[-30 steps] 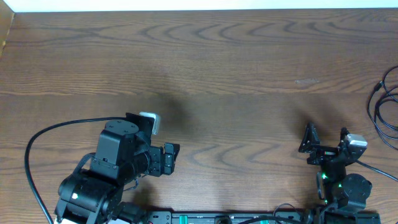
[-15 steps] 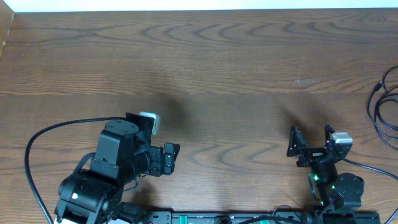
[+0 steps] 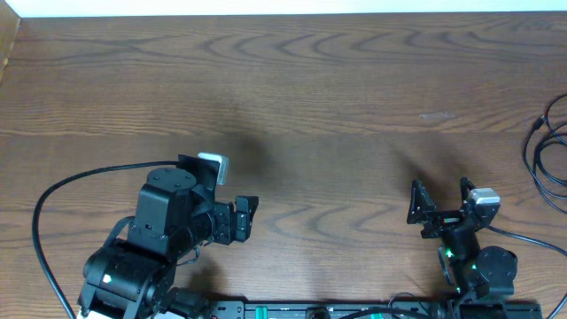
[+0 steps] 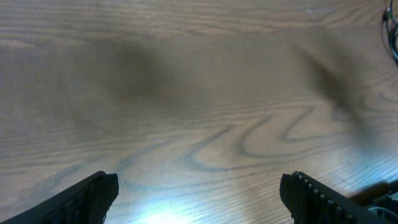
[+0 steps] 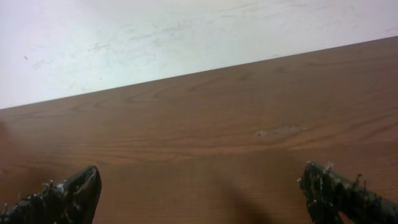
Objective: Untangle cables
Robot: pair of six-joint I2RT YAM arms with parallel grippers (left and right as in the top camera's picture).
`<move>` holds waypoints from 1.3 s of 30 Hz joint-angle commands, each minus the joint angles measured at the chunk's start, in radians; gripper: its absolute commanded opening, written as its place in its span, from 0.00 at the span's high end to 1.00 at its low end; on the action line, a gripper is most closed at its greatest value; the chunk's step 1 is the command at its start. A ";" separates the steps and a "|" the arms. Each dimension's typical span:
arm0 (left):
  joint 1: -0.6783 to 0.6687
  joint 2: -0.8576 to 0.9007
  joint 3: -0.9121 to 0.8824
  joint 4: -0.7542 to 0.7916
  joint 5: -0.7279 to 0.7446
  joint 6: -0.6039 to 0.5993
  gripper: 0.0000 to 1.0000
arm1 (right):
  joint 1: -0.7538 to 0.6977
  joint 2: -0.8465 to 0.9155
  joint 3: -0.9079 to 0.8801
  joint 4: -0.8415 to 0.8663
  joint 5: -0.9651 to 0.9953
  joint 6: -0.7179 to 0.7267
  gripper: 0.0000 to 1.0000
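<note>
Right gripper shifted left — cables lie well apart, rightward.

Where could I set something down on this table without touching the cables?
The middle and far side of the table are bare, from the left gripper across to the right gripper. It is crowded at the right edge, where the cables lie, and at the near edge around both grippers.

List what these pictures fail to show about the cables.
Thin black cables, overhead: cut off by the right frame edge, so loops and ends beyond it are unseen.
Left wrist view: only a small sliver of them at the top right corner.
Right wrist view: no cable in frame.
</note>
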 commanded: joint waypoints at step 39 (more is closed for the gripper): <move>-0.009 -0.214 -0.639 0.858 0.002 0.018 0.10 | 0.006 -0.006 -0.004 0.000 0.000 0.012 0.01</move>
